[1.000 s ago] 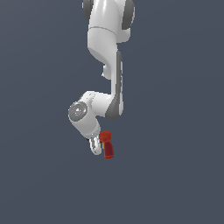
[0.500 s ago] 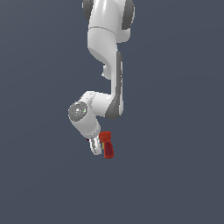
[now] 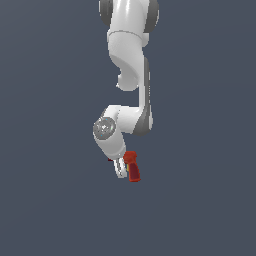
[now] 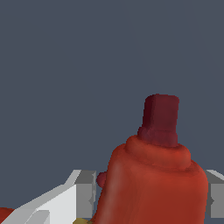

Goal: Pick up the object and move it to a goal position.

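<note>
The object, a small red drill (image 3: 132,167), hangs at the end of the white arm in the exterior view, its handle pointing down with a yellowish mark along it. My gripper (image 3: 123,169) is shut on the drill, with one white finger (image 3: 119,169) showing on the exterior view's left of it. In the wrist view the red drill (image 4: 155,175) shows close up in the lower right of the frame, its dark nose tip (image 4: 161,118) pointing away, held between the grey fingers (image 4: 85,194).
A plain dark grey-blue background surrounds the arm (image 3: 131,75) in both views. No other objects or edges show.
</note>
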`<state>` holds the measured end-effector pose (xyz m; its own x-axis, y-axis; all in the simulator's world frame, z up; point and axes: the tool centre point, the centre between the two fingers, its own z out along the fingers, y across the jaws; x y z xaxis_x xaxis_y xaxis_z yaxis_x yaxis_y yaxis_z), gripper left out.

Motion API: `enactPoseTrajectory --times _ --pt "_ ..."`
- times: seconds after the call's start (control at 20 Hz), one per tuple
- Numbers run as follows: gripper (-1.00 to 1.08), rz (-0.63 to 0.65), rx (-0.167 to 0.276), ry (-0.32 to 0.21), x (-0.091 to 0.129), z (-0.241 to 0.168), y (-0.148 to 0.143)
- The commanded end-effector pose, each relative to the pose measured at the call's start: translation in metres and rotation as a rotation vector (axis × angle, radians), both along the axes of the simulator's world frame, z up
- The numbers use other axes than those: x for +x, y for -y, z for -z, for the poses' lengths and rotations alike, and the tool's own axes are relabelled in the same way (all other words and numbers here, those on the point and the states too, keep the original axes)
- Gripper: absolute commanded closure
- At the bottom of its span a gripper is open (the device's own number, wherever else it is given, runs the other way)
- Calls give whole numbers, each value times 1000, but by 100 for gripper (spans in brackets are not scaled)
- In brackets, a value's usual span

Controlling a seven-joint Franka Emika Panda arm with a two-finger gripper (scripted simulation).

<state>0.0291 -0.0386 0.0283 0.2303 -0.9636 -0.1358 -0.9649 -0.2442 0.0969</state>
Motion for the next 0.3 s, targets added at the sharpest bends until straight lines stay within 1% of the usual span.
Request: enactPoseTrajectory --times 0.0,0.25 --pt "108 -5 3 -1 2 0 -19" --pt "108 -5 3 -1 4 1 -27"
